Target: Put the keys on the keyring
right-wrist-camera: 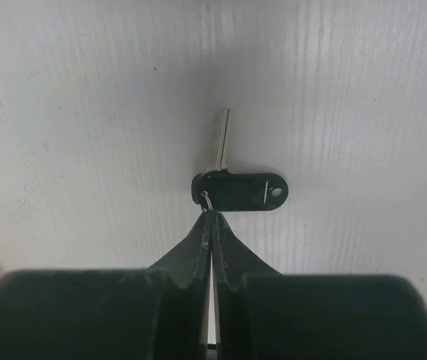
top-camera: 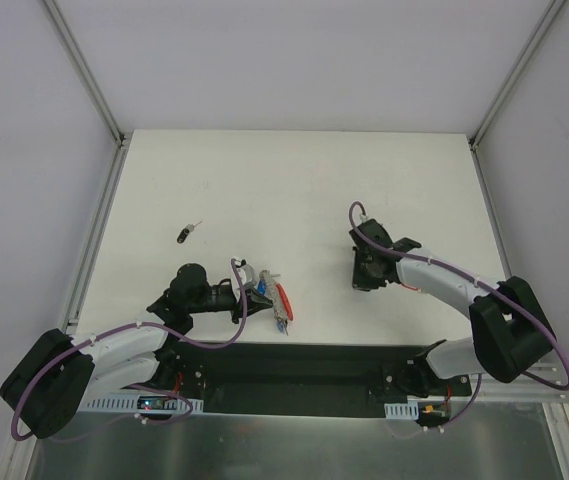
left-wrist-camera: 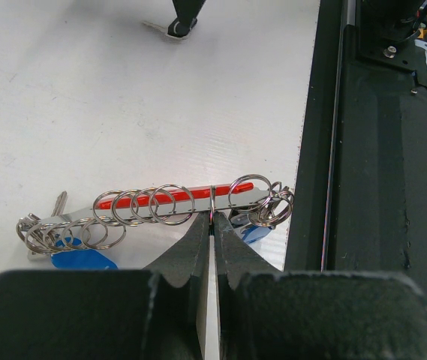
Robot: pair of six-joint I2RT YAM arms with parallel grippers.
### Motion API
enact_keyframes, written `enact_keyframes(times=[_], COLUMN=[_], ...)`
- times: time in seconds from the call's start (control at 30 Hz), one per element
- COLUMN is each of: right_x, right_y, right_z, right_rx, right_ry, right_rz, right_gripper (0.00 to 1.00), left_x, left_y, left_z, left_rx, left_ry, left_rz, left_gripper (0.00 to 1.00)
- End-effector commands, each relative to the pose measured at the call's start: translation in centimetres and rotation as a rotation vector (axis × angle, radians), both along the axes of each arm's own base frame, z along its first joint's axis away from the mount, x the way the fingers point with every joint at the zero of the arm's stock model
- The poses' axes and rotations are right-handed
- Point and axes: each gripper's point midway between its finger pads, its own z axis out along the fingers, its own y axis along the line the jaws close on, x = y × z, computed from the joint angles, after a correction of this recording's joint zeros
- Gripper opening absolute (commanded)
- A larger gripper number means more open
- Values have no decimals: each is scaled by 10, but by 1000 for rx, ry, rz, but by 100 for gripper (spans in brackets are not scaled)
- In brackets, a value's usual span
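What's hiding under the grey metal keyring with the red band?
Blue plastic key tags peek out beneath the grey metal keyring, held up above the white table. The small rings and the left gripper cover the rest of the tags.

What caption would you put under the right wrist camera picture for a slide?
Right gripper, shut, pinches the small wire ring of a black-headed key, white table behind.
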Motion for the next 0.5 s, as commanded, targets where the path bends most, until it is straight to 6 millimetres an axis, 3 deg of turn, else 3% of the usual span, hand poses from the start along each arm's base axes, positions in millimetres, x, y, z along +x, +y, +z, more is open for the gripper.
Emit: enact_keyframes(times=[0.0,0.23,0.47], right_x=[16,24,26], right_y=[-6,-11,8], right_z=[19,23,24], right_rx=[-87,-206,-301], right_ry=[-98,-165,-195], right_rz=[-36,-35,-56], right_gripper=[1,1,1], left_x=[4,4,4], left_y=[-8,-8,-7], left_z=[26,25,24], left_rx=[-54,-51,-48], left_ry=[-81,-80,-78], left_rz=[-39,-36,-34], left_gripper=[0,0,0])
